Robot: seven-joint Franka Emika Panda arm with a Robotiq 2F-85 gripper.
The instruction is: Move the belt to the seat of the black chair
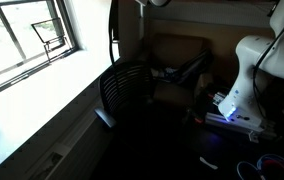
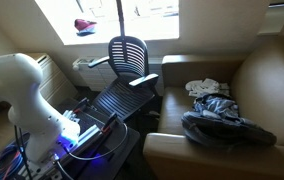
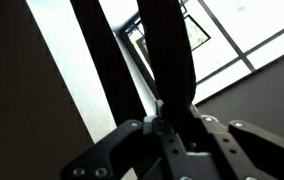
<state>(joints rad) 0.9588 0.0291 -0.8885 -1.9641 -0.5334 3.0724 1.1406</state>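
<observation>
The claw [image 3: 165, 120] is clamped on the belt [image 3: 168, 50], which runs to twelve o'clock in the wrist view; it seems limp and light, best held mid-strap.

Both exterior views look down on the chair [image 1: 125, 88] [image 2: 128, 55], at right angles; the wrist view looks close up toward the window [image 3: 244, 45].

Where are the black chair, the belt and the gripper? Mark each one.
black chair [image 2: 131, 58]: exterior view, on its ribbed back.
belt [image 3: 170, 50]: wrist view, on the strap beyond the fingertips.
gripper [image 3: 161, 121]: wrist view, between the fingertips pinching the belt.
</observation>
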